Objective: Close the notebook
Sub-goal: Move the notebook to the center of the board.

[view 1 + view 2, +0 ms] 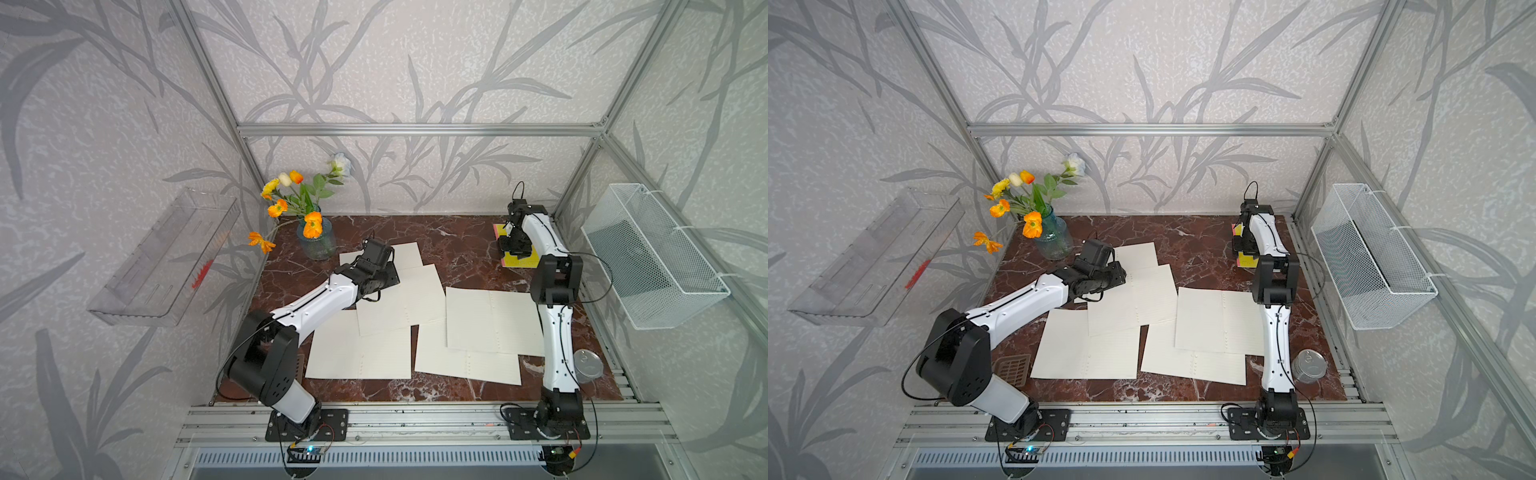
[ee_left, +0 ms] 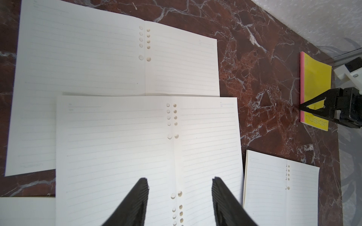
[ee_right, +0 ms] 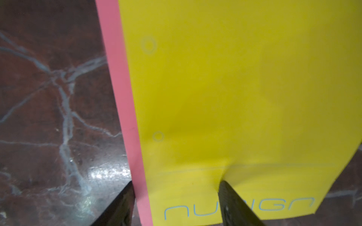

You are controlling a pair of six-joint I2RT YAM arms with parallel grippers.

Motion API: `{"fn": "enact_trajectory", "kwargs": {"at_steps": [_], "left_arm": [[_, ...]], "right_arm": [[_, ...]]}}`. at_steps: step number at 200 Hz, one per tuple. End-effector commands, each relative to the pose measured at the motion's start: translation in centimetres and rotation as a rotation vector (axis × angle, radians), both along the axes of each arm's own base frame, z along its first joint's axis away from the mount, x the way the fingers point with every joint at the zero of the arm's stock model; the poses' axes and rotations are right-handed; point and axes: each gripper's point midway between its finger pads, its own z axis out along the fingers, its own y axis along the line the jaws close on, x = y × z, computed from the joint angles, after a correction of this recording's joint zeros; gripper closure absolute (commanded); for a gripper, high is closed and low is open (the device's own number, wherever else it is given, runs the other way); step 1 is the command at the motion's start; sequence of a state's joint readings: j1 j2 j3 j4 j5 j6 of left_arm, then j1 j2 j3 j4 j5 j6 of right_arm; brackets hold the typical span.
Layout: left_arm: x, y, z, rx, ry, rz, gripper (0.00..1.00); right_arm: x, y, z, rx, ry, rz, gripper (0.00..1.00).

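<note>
Marble table (image 1: 449,237): notebook (image 3: 235,97) lies cover-up nearest the wire basket (image 1: 665,266), long axis in line with right tool (image 3: 175,183), which straddles its pink spine, spread. Left tool (image 2: 180,179), also spread, far from basket.

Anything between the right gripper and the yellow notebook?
Nothing visible. The right gripper is at the notebook: one finger presses the yellow cover, and the other sits beside the pink edge. The open notebooks lie apart from it.

Lab robot cell: aluminium frame (image 1: 415,129), wallpaper panels (image 1: 415,62), bench-mounted arms (image 1: 316,305).
</note>
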State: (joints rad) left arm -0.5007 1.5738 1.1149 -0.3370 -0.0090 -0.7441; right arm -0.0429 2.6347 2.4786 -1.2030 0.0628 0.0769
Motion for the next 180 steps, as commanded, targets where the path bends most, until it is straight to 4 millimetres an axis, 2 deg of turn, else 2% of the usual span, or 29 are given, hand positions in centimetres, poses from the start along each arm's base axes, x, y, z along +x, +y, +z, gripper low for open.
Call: {"fn": "enact_trajectory", "kwargs": {"at_steps": [1, 44, 106, 138, 180], "left_arm": [[-0.1, 0.6, 0.9, 0.010, -0.014, 0.011, 0.46], [-0.1, 0.7, 0.9, 0.012, -0.013, 0.014, 0.46], [-0.1, 0.9, 0.9, 0.017, -0.012, 0.017, 0.46], [-0.2, 1.0, 0.9, 0.021, -0.009, 0.019, 0.46], [-0.4, 1.3, 1.2, 0.029, -0.017, 0.022, 0.45]], "right_arm": [[-1.4, -1.3, -2.3, -0.007, 0.081, -0.018, 0.34], [-1.3, -2.1, -2.5, -0.006, 0.078, -0.019, 0.34], [-1.1, -2.0, -2.3, 0.011, 0.069, -0.007, 0.32], [-0.6, -1.6, -1.1, 0.032, 0.032, -0.003, 0.24], [0.3, -0.2, 1.1, 0.107, -0.034, 0.017, 0.23]]}}
